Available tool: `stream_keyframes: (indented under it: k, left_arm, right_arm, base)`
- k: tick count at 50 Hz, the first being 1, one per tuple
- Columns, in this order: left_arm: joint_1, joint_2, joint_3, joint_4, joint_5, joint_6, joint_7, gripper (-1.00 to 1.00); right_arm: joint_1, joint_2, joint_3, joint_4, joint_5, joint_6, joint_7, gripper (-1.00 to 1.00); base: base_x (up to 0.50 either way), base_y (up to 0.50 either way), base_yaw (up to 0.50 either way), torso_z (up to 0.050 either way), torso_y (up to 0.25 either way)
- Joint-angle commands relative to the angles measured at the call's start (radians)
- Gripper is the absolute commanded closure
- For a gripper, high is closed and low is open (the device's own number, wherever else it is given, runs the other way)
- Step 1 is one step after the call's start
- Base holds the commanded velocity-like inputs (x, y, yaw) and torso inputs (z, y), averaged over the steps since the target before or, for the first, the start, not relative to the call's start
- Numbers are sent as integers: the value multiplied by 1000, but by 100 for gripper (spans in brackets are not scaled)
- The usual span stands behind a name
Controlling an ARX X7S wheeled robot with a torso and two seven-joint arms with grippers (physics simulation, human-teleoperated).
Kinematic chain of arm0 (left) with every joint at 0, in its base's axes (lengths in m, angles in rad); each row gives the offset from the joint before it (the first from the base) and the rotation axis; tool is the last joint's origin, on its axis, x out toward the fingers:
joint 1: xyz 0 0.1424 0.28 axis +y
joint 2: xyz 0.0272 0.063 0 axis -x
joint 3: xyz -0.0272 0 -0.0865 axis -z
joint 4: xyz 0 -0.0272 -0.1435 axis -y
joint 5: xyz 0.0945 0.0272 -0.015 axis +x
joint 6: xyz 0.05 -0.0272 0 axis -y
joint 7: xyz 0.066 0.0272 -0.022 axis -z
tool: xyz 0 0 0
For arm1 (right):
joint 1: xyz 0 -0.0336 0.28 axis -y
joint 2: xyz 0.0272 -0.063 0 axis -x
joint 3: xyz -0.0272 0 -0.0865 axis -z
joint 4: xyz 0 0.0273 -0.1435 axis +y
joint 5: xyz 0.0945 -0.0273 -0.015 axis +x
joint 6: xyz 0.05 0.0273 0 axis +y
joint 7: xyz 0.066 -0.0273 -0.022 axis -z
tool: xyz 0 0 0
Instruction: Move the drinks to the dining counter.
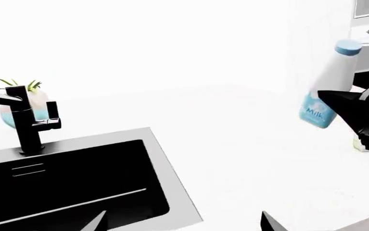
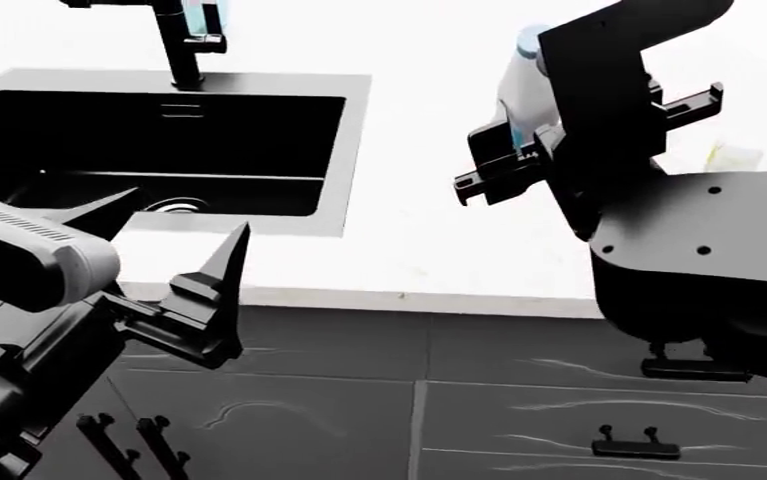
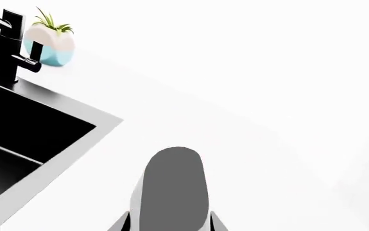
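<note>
Right gripper (image 2: 557,140) clamps the milk bottle (image 1: 328,84) tilted above the dining counter (image 2: 410,230), right of the sink (image 2: 156,150). Left gripper (image 2: 176,255) empty, fingers apart. Risk: releasing tilted (bottle topples, rolls).

A kitchen: a black sink (image 2: 156,150) set into a bright-white countertop (image 2: 423,240), a black faucet (image 2: 183,40) behind the sink, dark grey cabinet fronts (image 2: 490,400) with handles below it, a small potted plant (image 3: 49,38) beside the faucet.
</note>
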Motion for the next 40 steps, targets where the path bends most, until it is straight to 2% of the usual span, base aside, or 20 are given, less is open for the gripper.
stream_keyframes:
  k: [1,6,22,40]
  left_arm:
    - [15,-5,-9,2,4,9,5,-100]
    - [20,-10,-13,5,1,10,1,-100]
    - [9,-12,-7,8,-8,5,-10,-100]
    - [3,-6,4,1,-3,1,-8,-100]
  right_arm:
    - [-25,-1,15,44,-12,-17,-16,100]
    - [-70,2,36,99,-7,-67,-41,100]
    - [-163,11,90,195,-20,-187,-36,100]
    - [-160,-36,51,301,-111,-214,-103,100]
  base:
    - [-516,298,0,0,10]
    - [-452,261,0,0,0]
    - [0,0,0,0,1]
    - [0,0,0,0,1]
